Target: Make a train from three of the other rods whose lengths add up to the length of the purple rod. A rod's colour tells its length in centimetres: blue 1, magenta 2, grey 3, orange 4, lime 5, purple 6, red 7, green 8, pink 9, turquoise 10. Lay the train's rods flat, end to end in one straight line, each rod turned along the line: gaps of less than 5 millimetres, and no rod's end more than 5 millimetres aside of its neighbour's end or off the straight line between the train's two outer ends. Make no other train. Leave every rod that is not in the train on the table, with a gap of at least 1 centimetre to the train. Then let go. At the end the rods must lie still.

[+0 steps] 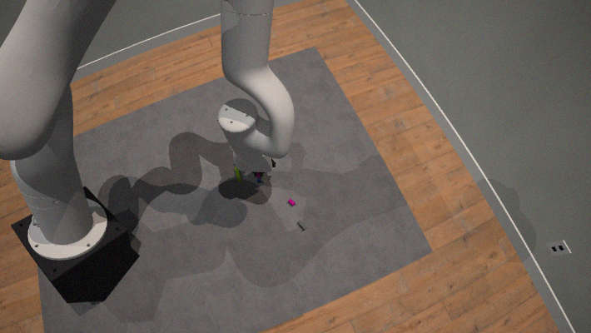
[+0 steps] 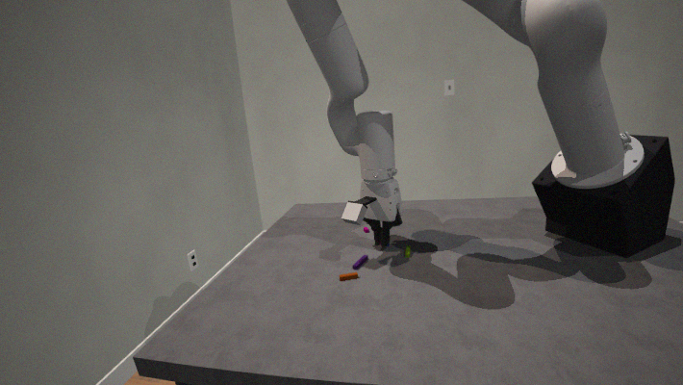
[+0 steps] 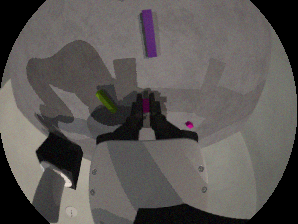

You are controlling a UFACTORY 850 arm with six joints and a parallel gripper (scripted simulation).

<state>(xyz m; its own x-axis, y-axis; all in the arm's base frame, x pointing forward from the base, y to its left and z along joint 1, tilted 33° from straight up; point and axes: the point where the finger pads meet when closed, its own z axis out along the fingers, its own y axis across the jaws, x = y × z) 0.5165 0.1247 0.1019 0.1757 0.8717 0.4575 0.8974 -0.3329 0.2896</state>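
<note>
"Gripper first: what is the black two-fingered gripper (image 1: 259,173) (image 2: 382,245) (image 3: 145,100) doing?"

"Its fingers stand nearly together, closed on a short magenta rod (image 1: 259,175) (image 3: 146,106). The fingertips point down, low over the grey stone-like table (image 1: 354,258) (image 2: 289,327) (image 3: 195,40). I can't tell whether the held rod touches the tabletop."

"And the small blue rod (image 1: 259,181)?"

"In the top view it shows just beside the held magenta one. Whether they touch, I can't say; the fingers crowd that spot."

"Where is the purple bar-shaped rod (image 2: 360,262) (image 3: 149,33), the one to match?"

"Lying flat on the table, apart from the gripper. The exterior view has the orange bar-shaped rod (image 2: 348,276) near it, turned at a different angle. The arm blocks both from above."

"What about the lime stick-like rod (image 1: 237,174) (image 2: 408,252) (image 3: 106,101)?"

"It lies flat near the gripper, partly in shadow in the wrist view, with a space between it and the fingers."

"Anything on another side?"

"Yes, a second, loose magenta rod (image 1: 291,202) (image 2: 366,230) (image 3: 189,125), and near it in the top view a slim grey rod (image 1: 301,226). Those two lie apart from each other and from the gripper."

"So is the train made?"

"No three rods show as a finished line; one piece is in the grip."
</note>
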